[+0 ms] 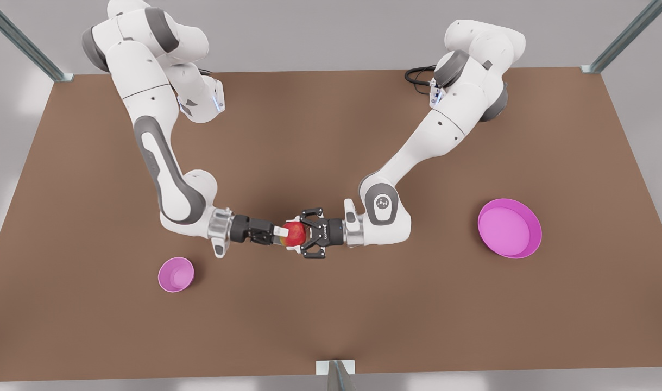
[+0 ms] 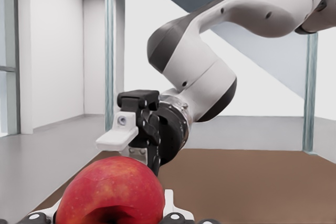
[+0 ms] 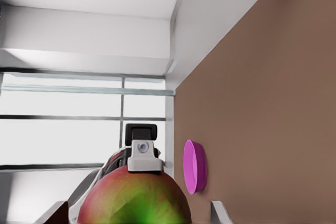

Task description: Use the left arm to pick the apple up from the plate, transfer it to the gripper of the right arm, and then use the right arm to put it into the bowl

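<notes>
The red apple point(image 1: 295, 233) hangs above the table's middle, between both grippers. My left gripper point(image 1: 297, 234), on the arm at the front view's right, is shut on it, its fingers pinching the apple's sides. In the left wrist view the apple point(image 2: 110, 192) sits close up. My right gripper point(image 1: 283, 232), on the arm with the silver collar, faces it from the front view's left. It is open, and its fingers point(image 3: 220, 212) straddle the apple point(image 3: 134, 200) with a gap. The pink plate point(image 1: 518, 247) lies bare at the front view's right, the small pink bowl point(image 1: 174, 276) at the near left.
The brown table point(image 1: 331, 326) carries nothing else. Metal frame posts point(image 1: 335, 374) stand at its corners and at the middle of the front edge. A black cable point(image 1: 417, 76) loops at the base of the left arm.
</notes>
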Available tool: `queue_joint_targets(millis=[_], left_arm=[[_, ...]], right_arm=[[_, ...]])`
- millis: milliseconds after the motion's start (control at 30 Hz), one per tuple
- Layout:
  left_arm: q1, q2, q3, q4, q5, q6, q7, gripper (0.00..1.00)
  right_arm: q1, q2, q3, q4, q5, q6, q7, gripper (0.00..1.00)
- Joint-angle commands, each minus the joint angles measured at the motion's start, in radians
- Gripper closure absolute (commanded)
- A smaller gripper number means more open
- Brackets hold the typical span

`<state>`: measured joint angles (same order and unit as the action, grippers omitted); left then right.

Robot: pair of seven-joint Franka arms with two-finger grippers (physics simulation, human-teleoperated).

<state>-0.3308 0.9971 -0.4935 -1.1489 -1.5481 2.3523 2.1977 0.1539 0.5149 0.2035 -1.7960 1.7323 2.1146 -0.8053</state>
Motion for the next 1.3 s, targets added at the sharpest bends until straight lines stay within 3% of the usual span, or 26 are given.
queue_joint_targets(millis=[0, 267, 400, 467, 533, 600, 767, 833, 1267], left_arm=[[-0.001, -0.002, 0.000, 0.000, 0.006, -0.010, 0.125, 0.31], [-0.001, 0.005, -0.002, 0.001, 0.006, -0.010, 0.125, 0.31], [-0.001, 0.005, -0.002, 0.001, 0.006, -0.010, 0.125, 0.31], [-0.001, 0.005, -0.002, 0.001, 0.006, -0.010, 0.125, 0.31], [-0.001, 0.005, 0.000, 0.001, 0.006, -0.010, 0.125, 0.29], [-0.001, 0.005, 0.000, 0.000, 0.006, -0.010, 0.125, 0.16], [-0.001, 0.006, 0.000, 0.001, 0.006, -0.010, 0.125, 0.09], [-0.001, 0.005, -0.002, 0.001, 0.006, -0.010, 0.120, 0.00], [0.006, 0.043, 0.006, 0.000, 0.002, -0.010, 0.119, 0.00]], right_arm=[[0.019, -0.001, 0.007, 0.003, 0.004, 0.048, -0.226, 0.00], [0.049, -0.001, 0.017, 0.009, 0.024, 0.099, -0.229, 0.00], [0.059, -0.001, 0.017, 0.014, 0.026, 0.119, -0.230, 0.15], [0.059, -0.001, 0.017, 0.014, 0.026, 0.119, -0.233, 0.16], [0.059, -0.001, 0.017, 0.018, 0.026, 0.119, -0.233, 0.16], [0.059, -0.001, 0.017, 0.020, 0.026, 0.120, -0.233, 0.16], [0.059, -0.001, 0.017, 0.021, 0.026, 0.120, -0.232, 0.16], [0.058, -0.001, 0.017, 0.021, 0.026, 0.120, -0.232, 0.27], [0.050, -0.001, 0.017, 0.020, 0.024, 0.117, -0.233, 0.31]])
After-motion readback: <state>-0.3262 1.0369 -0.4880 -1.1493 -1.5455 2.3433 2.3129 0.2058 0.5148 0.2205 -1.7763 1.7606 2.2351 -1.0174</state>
